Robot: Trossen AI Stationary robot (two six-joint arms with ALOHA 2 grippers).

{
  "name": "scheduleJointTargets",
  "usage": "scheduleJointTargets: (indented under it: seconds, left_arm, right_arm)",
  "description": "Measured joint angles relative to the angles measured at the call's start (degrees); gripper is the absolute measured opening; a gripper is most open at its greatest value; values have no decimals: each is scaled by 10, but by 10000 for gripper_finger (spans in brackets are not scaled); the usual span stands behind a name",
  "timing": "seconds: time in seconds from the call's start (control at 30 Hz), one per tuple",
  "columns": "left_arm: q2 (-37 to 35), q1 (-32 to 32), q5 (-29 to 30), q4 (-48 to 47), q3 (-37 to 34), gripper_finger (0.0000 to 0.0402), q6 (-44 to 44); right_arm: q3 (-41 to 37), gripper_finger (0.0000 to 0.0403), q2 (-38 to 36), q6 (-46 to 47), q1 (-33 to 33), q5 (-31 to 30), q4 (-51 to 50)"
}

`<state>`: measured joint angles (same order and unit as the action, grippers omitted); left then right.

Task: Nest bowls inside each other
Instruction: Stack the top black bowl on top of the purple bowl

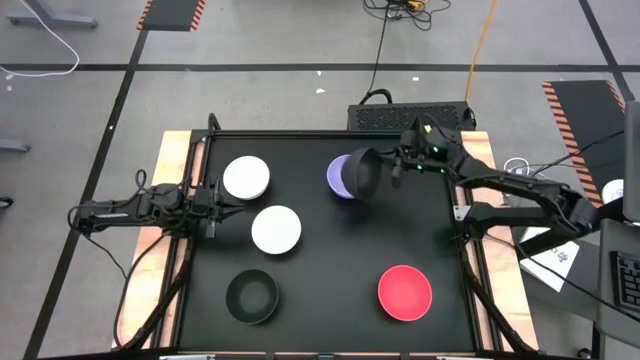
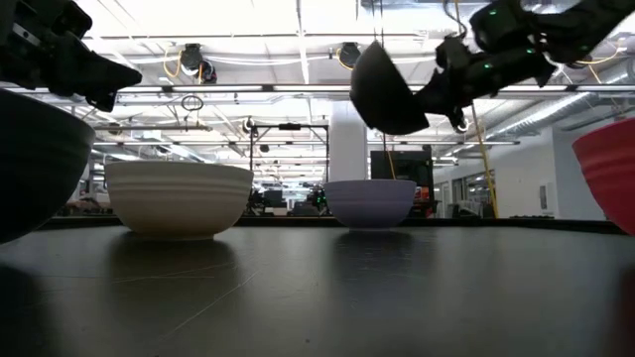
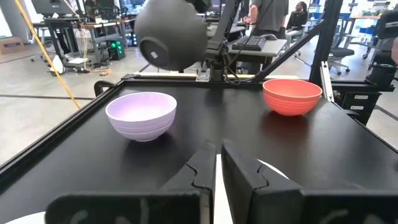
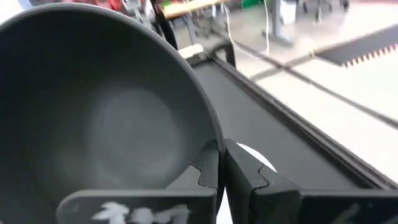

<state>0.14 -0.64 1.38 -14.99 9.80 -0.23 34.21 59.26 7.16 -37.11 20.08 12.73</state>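
My right gripper [image 2: 444, 87] is shut on a black bowl [image 1: 363, 171], held in the air over the right edge of the lavender bowl [image 1: 340, 177]. The lavender bowl stands upright on its base near the table's far side. Two white bowls [image 1: 246, 177] [image 1: 276, 229] stand left of centre. A second black bowl [image 1: 252, 296] and the red bowl [image 1: 404, 292] stand near the front edge. My left gripper [image 1: 216, 205] waits shut above the table's left part, between the two white bowls and touching neither. My right gripper pinches the black bowl's rim [image 4: 210, 134], one finger [image 4: 205, 167] inside the bowl and the other outside. It comes from the table's right side, slanting slightly down. The bowl [image 2: 390, 89] is lifted clear and tipped on its side, its opening facing the gripper.
A raised black rim [image 1: 330, 133] borders the dark table top. There is bare table between the lavender bowl and the red bowl [image 3: 292, 95]. Beyond the table are desks, chairs and a person at a workstation [image 3: 268, 15].
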Motion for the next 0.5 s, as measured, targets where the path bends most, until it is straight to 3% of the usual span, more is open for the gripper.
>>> scheduleJointTargets:
  seconds: [0.5]
  left_arm:
    - [0, 0, 0, -13, 0, 26, 5]
  right_arm:
    - [261, 0, 132, -71, -56, 0, -333]
